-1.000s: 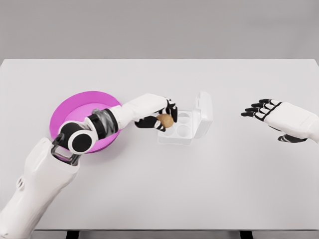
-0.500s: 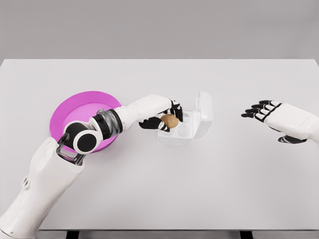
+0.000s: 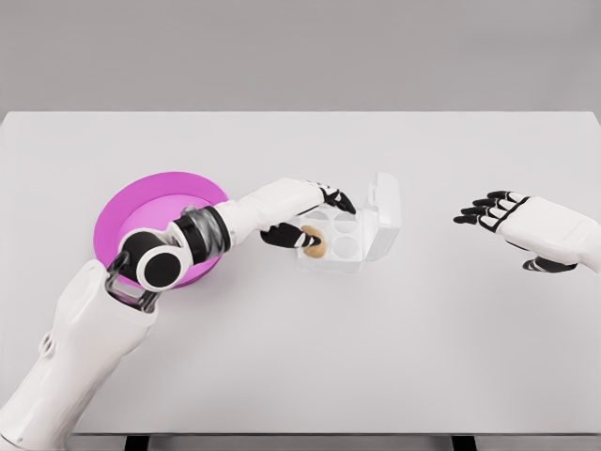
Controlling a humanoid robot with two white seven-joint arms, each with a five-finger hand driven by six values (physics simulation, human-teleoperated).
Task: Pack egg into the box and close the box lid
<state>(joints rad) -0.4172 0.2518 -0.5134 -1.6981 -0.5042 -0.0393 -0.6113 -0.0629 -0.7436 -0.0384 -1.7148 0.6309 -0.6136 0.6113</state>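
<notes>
A white egg box (image 3: 340, 246) stands open at the table's middle, its lid (image 3: 384, 215) raised on the right side. A brown egg (image 3: 312, 239) rests in the box's near-left cup. My left hand (image 3: 315, 219) hovers over that corner with fingers spread, and the thumb lies just beside the egg without gripping it. My right hand (image 3: 502, 209) floats open above the table at the right, well away from the box.
A magenta bowl (image 3: 131, 218) lies at the left, partly hidden by my left forearm (image 3: 202, 235). The box's other cups hold nothing.
My left hand carried the egg rightwards over the box, lowered it into the near-left cup and spread its fingers off it. The right hand has barely moved.
</notes>
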